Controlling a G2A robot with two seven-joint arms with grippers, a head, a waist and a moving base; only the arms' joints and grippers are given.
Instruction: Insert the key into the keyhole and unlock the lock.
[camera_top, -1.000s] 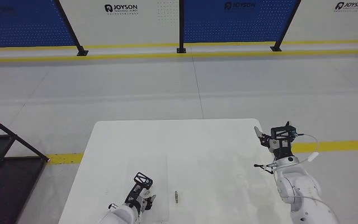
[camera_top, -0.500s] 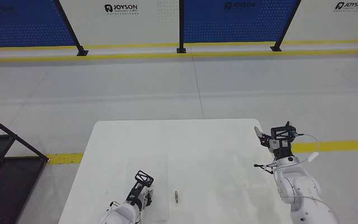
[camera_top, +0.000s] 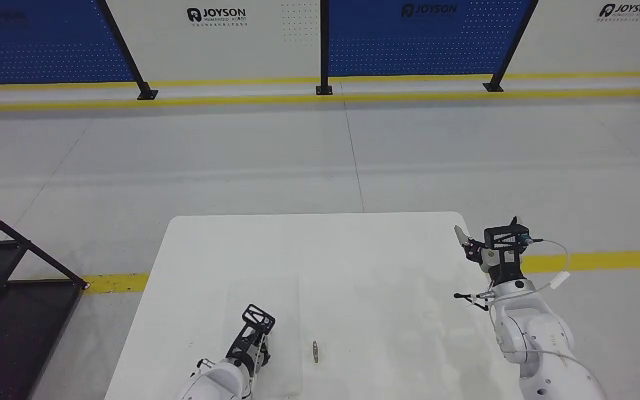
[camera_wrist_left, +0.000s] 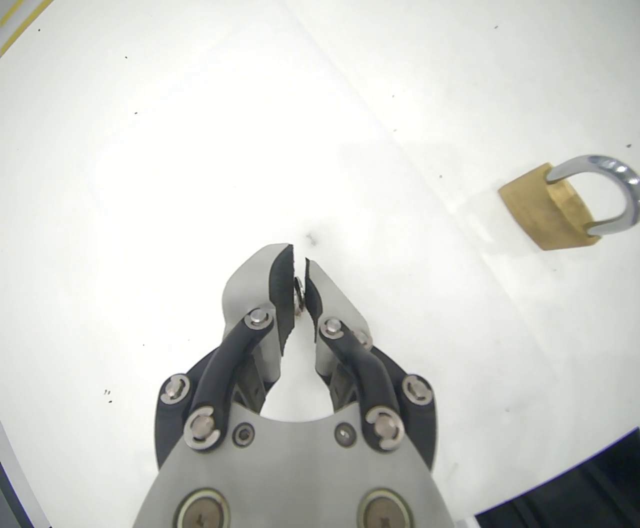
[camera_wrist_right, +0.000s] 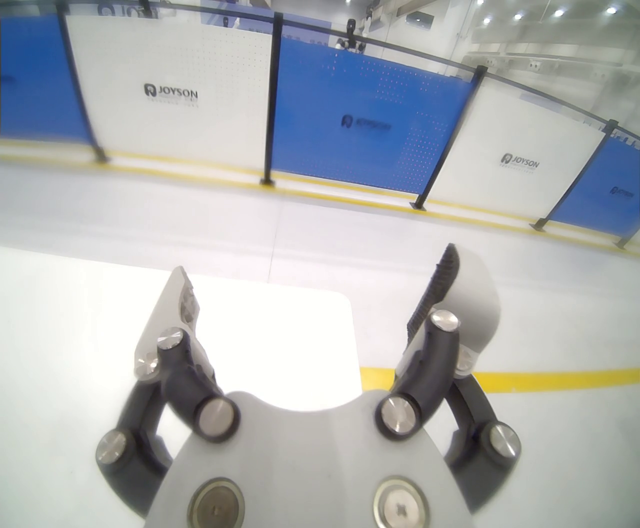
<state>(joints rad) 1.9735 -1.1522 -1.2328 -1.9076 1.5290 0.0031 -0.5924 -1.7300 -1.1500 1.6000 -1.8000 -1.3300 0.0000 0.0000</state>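
Observation:
A small brass padlock (camera_wrist_left: 545, 212) with a steel shackle stands on its narrow side on the white table (camera_top: 380, 270), near the front edge; in the top view the padlock (camera_top: 315, 350) is a small dark shape. My left gripper (camera_wrist_left: 299, 264) hovers just left of it, closing on a small metal key (camera_wrist_left: 299, 295) between the black pads; only the key's edge shows. From above, the left gripper (camera_top: 262, 352) sits close to the table's front. My right gripper (camera_wrist_right: 315, 295) stands open with nothing in it at the table's right edge (camera_top: 463, 268), and the right gripper is far from the padlock.
A faint clear sheet (camera_top: 265, 320) lies on the table under the left arm. The table's front edge (camera_wrist_left: 565, 480) runs close in front of the padlock. A black stand (camera_top: 30, 265) is on the floor to the left. Blue and white barriers (camera_top: 320, 40) line the back.
The left wrist has shifted slightly, so its fingers now sit more under the wrist in the top view. The right arm and the padlock have not moved.

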